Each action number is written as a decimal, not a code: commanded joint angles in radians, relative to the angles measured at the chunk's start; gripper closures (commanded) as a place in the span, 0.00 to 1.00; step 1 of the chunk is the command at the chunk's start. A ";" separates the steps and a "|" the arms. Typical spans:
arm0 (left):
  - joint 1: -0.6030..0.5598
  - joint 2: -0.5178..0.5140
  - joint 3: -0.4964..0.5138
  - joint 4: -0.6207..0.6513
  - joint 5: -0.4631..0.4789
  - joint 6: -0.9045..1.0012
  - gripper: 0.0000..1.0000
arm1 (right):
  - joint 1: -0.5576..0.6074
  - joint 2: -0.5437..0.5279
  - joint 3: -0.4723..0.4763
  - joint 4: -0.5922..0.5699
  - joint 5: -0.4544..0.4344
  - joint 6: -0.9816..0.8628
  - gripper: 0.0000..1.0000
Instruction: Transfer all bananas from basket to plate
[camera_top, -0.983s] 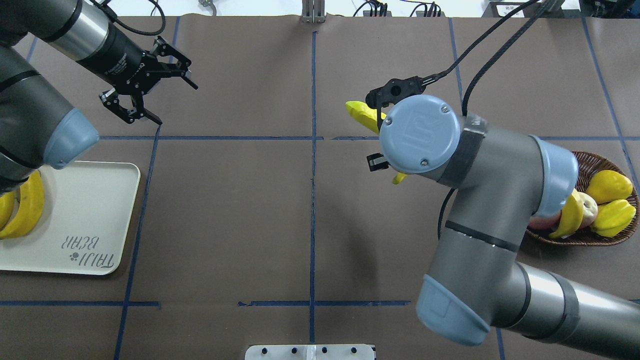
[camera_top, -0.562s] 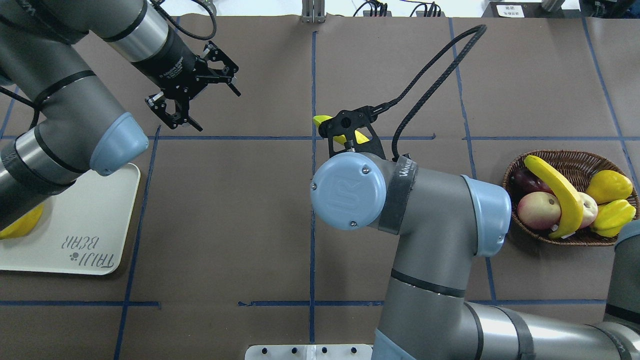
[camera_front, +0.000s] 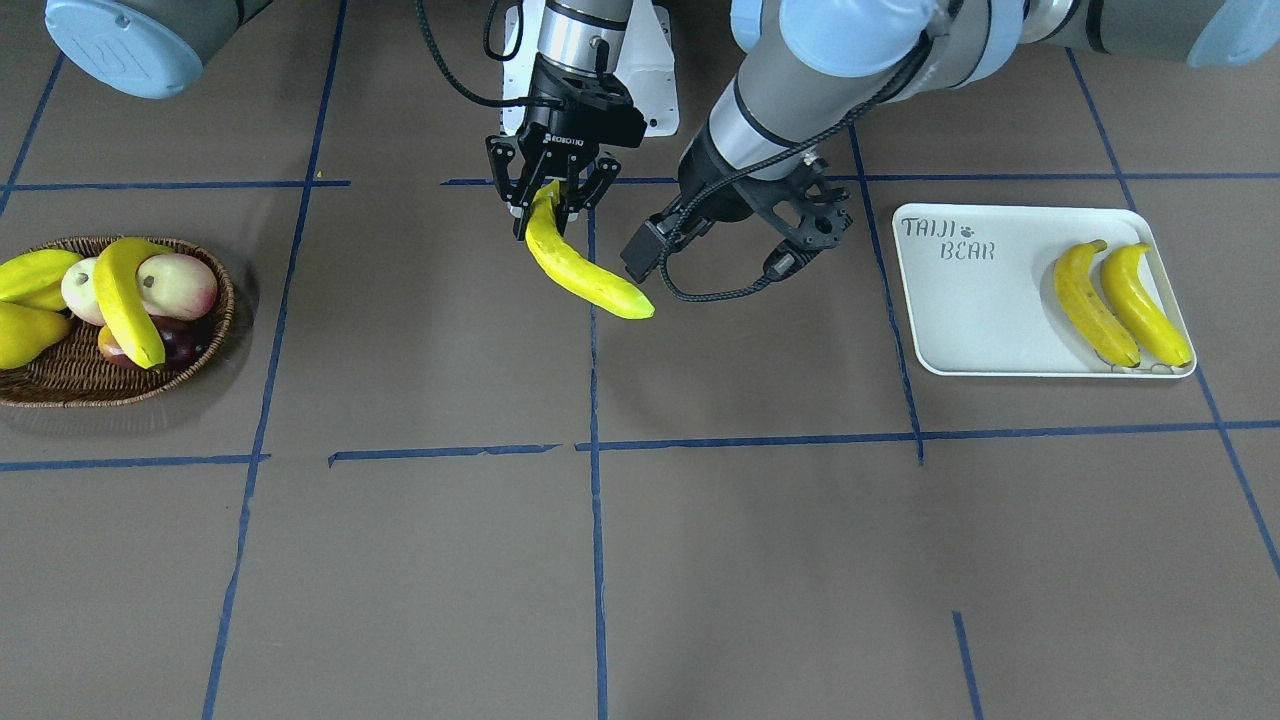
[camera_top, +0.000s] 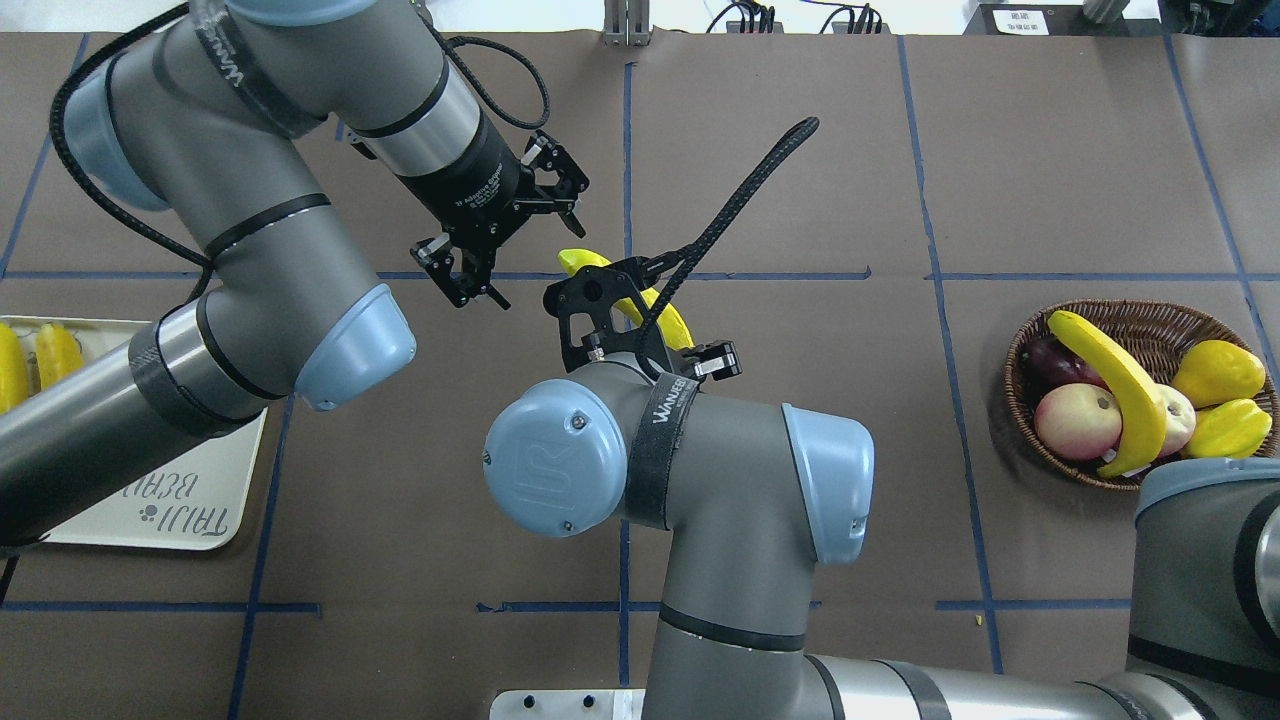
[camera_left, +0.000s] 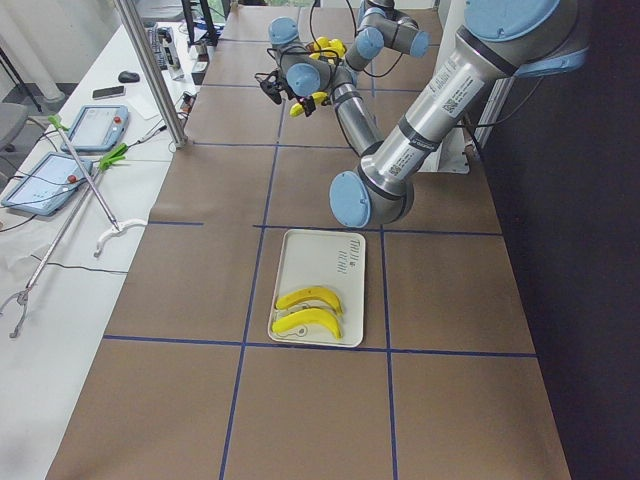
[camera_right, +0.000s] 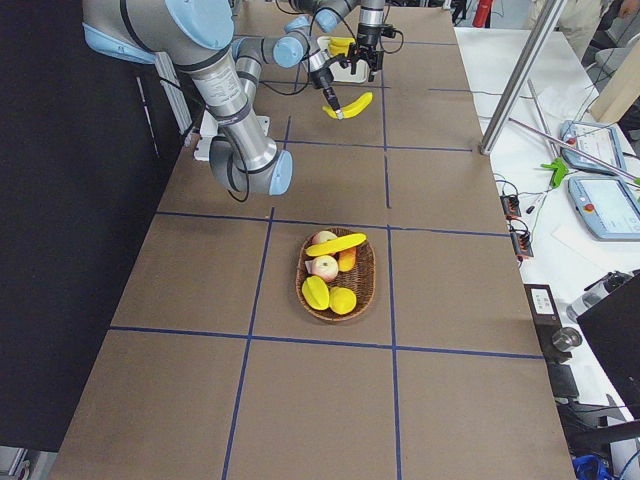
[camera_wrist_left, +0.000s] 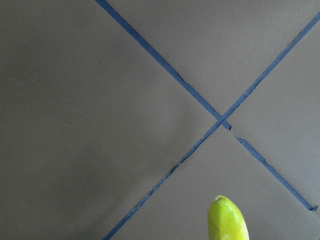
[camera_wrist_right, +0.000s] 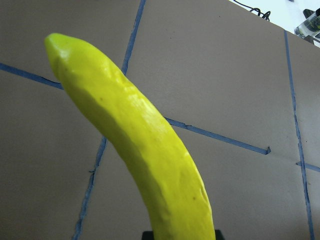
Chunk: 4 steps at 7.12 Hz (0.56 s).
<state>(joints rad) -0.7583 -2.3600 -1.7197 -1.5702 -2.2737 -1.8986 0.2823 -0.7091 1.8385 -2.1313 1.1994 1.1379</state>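
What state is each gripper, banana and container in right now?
right gripper: shut on held banana
held banana: gripped at one end, off the table
left gripper: open, empty
basket: holds one banana atop other fruit
tray: holds two bananas, side by side

Mixed fruit and blue tape lines (camera_top: 626, 150) on a brown tabletop (camera_top: 1080, 150)
Near the tabletop's right end, two round cream-and-pink fruits (camera_top: 1075, 422), a dark red fruit (camera_top: 1043, 358) and two lumpy yellow fruits (camera_top: 1218, 372) sit bunched together. The tape forms a grid, and a white mounting plate (camera_top: 560, 703) lies mid-way along the robot-side edge.
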 joint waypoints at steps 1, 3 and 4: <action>0.040 -0.028 0.028 0.001 0.037 -0.033 0.01 | -0.015 0.002 -0.001 -0.002 -0.026 0.017 1.00; 0.062 -0.027 0.037 0.001 0.040 -0.033 0.02 | -0.020 0.011 0.001 -0.001 -0.038 0.017 1.00; 0.071 -0.028 0.041 -0.001 0.061 -0.033 0.02 | -0.029 0.011 0.001 -0.001 -0.055 0.017 1.00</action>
<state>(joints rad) -0.6995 -2.3869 -1.6837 -1.5696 -2.2292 -1.9306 0.2611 -0.7000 1.8385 -2.1323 1.1594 1.1548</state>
